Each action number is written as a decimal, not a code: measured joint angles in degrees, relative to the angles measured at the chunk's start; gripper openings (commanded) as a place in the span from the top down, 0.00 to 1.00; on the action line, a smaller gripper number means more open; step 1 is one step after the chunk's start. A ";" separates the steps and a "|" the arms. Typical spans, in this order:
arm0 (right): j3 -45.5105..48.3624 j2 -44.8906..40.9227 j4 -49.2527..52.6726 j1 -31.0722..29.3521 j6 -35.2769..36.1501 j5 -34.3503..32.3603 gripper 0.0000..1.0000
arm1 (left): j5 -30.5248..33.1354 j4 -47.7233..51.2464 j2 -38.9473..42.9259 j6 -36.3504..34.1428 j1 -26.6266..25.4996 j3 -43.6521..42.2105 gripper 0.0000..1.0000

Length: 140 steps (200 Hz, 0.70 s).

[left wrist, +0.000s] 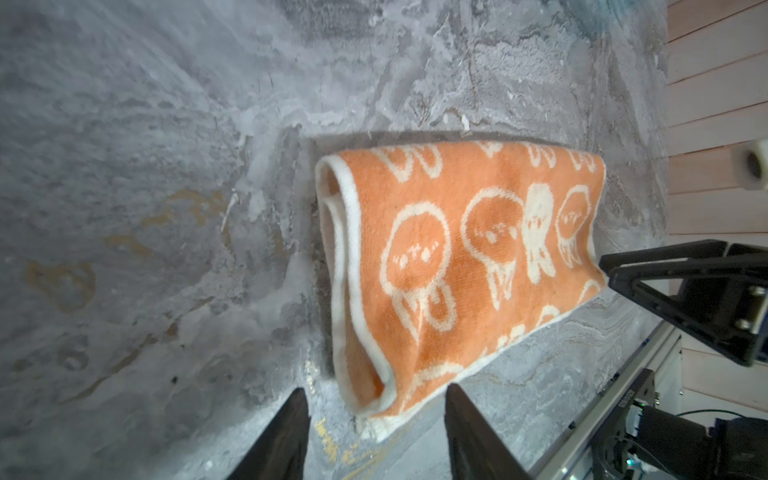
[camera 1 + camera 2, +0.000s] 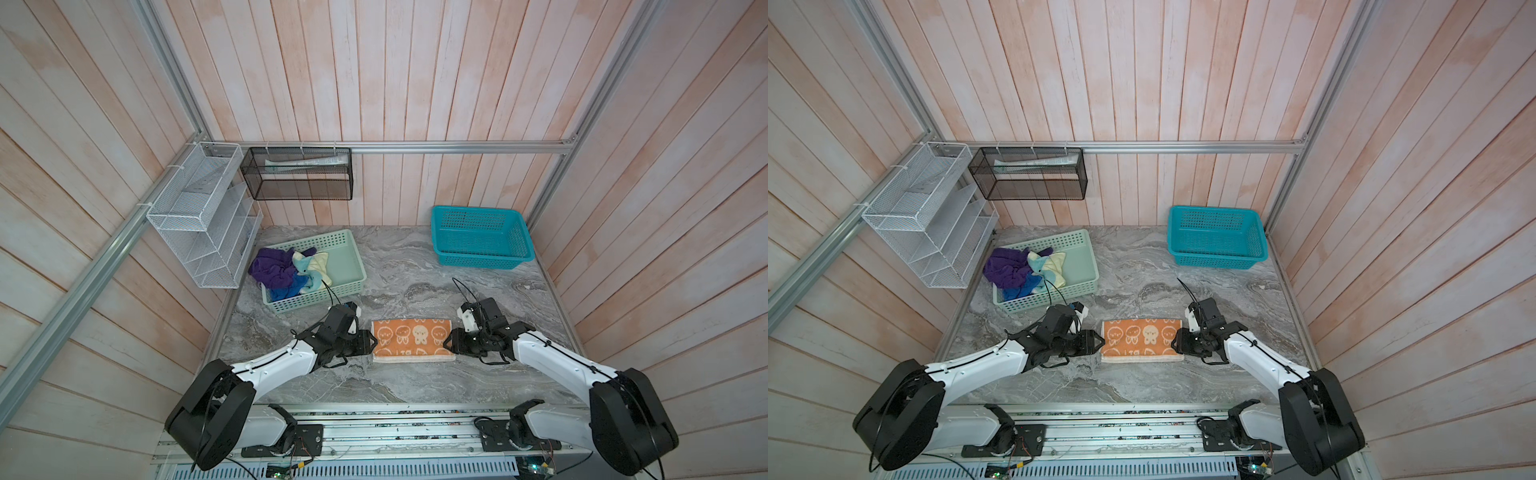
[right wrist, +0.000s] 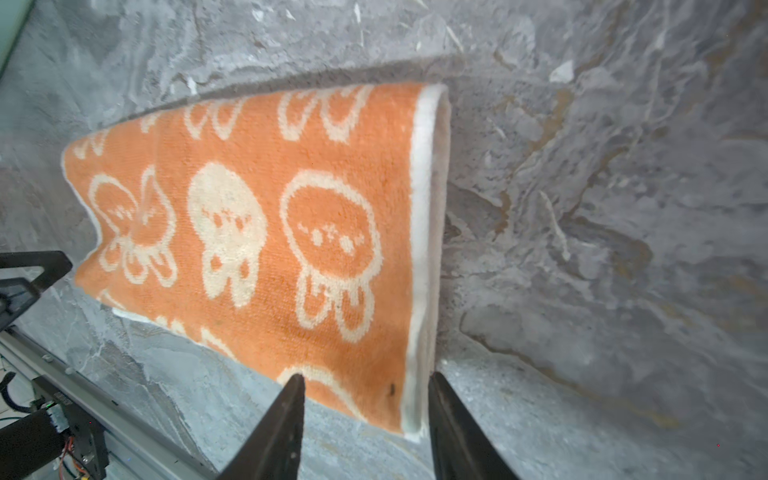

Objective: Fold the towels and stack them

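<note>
Folded orange towel flat between two part-open, empty jaws, one at each end

We see soft, looped terry cloth in the orange towel, a matt grey marbled tabletop, smooth perforated plastic in the mint basket and teal basket, and matt black fingers.

Top views: high above my base, looking down and forward over the whole table; both nearly identical.
Left wrist: close and low, facing past my fingers at the towel's end.
Right wrist: equally close, facing its opposite end.
Shared: the towel, in all four.
</note>
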<state>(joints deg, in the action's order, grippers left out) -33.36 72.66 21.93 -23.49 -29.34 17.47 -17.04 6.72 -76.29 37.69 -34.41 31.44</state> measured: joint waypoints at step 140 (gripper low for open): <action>-2.58 2.05 0.09 0.00 1.31 1.25 0.97 | -4.98 -5.70 3.34 2.64 0.02 -2.89 1.00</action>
<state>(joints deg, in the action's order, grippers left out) -35.94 74.72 22.02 -23.49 -28.03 18.72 -22.02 1.02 -72.95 40.34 -34.39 28.56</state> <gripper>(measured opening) 0.049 0.045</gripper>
